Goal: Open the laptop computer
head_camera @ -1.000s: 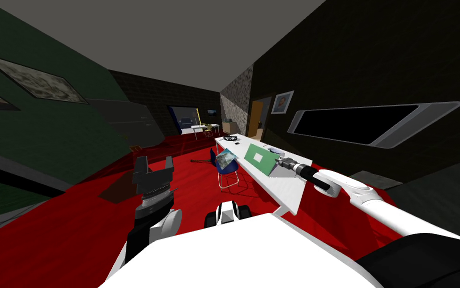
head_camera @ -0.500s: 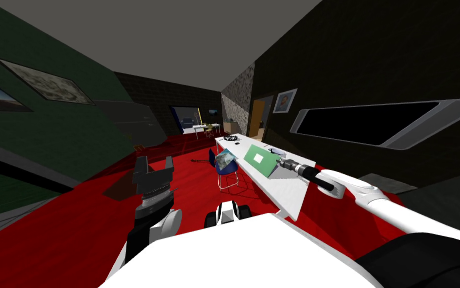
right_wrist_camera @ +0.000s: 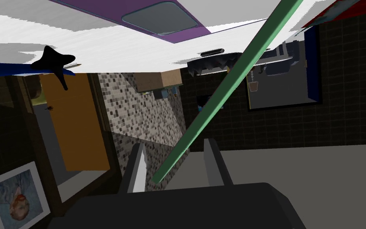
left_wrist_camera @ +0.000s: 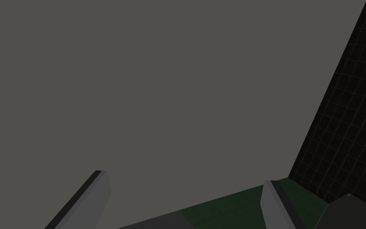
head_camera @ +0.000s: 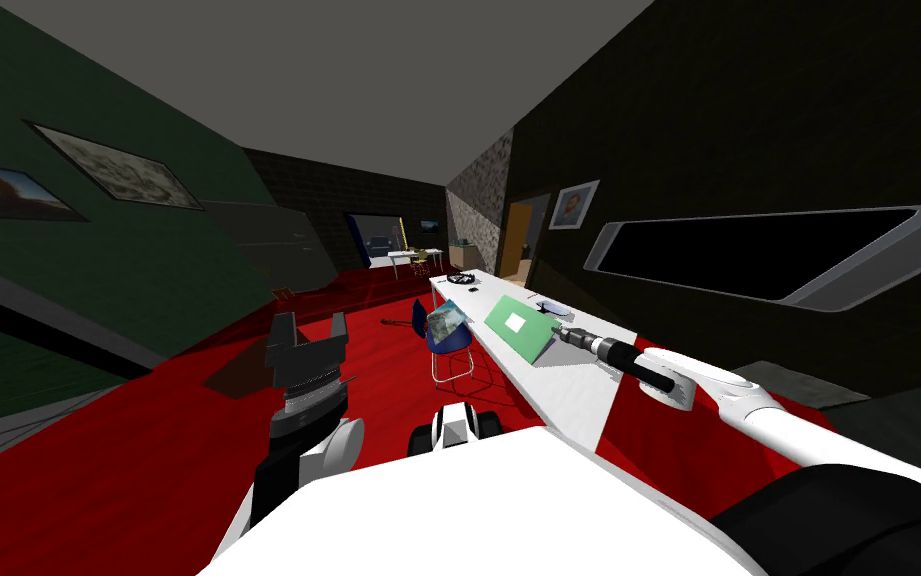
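On the white tabletop, the green laptop lid, half raised, is between the right pincer's open fingers; the left pincer is held apart.

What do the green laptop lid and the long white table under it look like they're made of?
The thin green laptop lid looks like matte plastic or painted metal: flat, even colour and no shine, so I cannot tell which. The long white table top is drawn plain matte white with no grain or texture showing, so its material stays open.
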You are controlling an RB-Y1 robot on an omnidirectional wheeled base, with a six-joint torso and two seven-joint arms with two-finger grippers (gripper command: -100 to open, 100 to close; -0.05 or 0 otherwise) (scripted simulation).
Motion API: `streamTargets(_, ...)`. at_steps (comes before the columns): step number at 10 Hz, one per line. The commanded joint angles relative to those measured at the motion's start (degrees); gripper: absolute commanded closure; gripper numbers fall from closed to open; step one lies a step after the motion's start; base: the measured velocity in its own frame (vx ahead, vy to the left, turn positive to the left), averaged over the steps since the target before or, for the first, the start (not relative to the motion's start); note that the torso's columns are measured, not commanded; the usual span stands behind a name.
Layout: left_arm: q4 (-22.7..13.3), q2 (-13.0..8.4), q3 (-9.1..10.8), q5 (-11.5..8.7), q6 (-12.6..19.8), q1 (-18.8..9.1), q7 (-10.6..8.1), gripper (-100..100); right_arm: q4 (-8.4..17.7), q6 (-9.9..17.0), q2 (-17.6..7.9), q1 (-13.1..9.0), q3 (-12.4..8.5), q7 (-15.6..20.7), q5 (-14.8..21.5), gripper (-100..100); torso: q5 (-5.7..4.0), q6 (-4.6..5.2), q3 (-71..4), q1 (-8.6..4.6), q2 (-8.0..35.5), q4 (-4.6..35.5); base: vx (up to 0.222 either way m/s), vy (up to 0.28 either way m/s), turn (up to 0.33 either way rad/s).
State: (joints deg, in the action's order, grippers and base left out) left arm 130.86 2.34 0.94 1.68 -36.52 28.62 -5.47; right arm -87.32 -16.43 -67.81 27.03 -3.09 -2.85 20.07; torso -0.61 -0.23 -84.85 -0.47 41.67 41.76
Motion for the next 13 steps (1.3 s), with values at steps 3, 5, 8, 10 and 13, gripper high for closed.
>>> streamTargets(3,0.0,0.0,0.0,0.0,0.0,0.0,0.0,0,-0.29,-1.69,-0.43,2.89,2.74,-4.88,-2.92,100,0.08,0.01,0.1,0.31,0.11,0.01,0.048,-0.1,0.04)
streamTargets(5,0.0,0.01,-0.01,0.0,0.0,0.0,0.0,0,-0.54,-1.59,-0.78,3.09,2.14,-5.81,-3.68,100,0.23,0.0,0.14,0.51,0.21,0.09,0.021,-0.042,0.014)
streamTargets(8,0.0,0.01,-0.01,0.0,0.0,0.0,0.0,0,-3.43,-1.33,-5.62,4.77,0.39,-9.21,-5.13,-100,0.65,0.2,0.27,0.63,0.58,0.5,0.014,0.006,-0.093)
streamTargets(10,0.0,0.01,-0.01,0.0,0.0,0.0,0.0,0,-4.62,-1.14,-7.56,5.42,-0.32,-10.41,-5.63,-100,0.61,0.23,0.31,0.49,0.65,0.54,0.017,0.015,-0.087)
streamTargets(13,0.0,0.01,-0.01,0.0,0.0,0.0,0.0,0,-5.7,-1.01,-9.48,6.02,-1.01,-11.49,-6.13,-100,0.6,0.24,0.29,0.45,0.62,0.53,0.009,0.008,-0.06)
